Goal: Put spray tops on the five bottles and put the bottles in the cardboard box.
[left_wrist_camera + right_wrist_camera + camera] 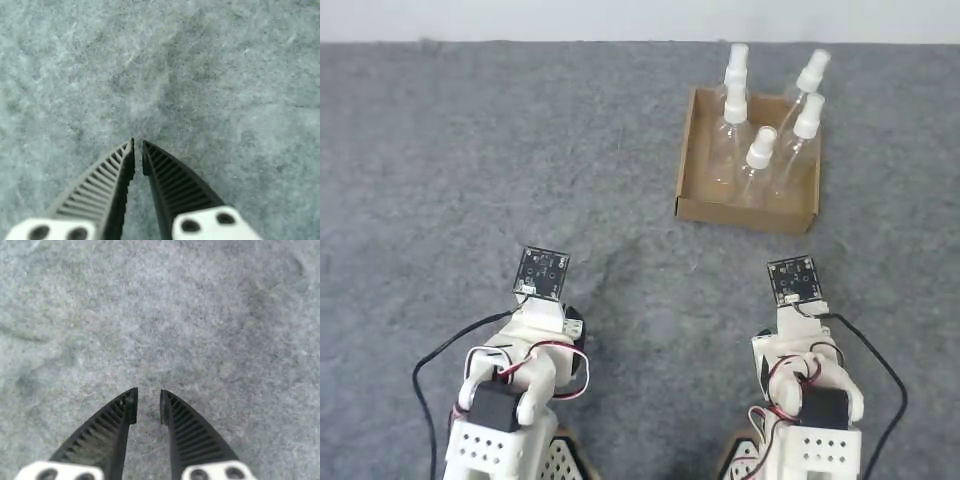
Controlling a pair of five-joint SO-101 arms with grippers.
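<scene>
1. At one o'clock on the grey mat [470, 150], the cardboard box [745, 212] is seen with all five bottles [761, 170] standing upright inside it, each fitted with a white spray top [761, 147].
2. The task is therefore judged as good as complete, and the step in hand is taken to be the parking of both arms.
3. For that step to be done well, any further motion should be made low and slow at the six o'clock edge. The box should be given a wide berth, since the tall, light bottles would likely be tipped by a small knock.
4. Whether every top is seated fully cannot be told from the high view, so a check of each is advised before the job is called finished.
5. At seven o'clock an arm [525, 370] is folded back on its base, its wrist pointed towards twelve, well apart from the box.
6. The left gripper [138, 145] is held just above bare mat, its jaws drawn almost together with nothing between them.
7. At five o'clock another arm [805, 385] is folded likewise, nearer the box but not touching it.
8. The right gripper [148, 405] is poised over bare mat, its jaws parted a little and nothing grasped.
</scene>
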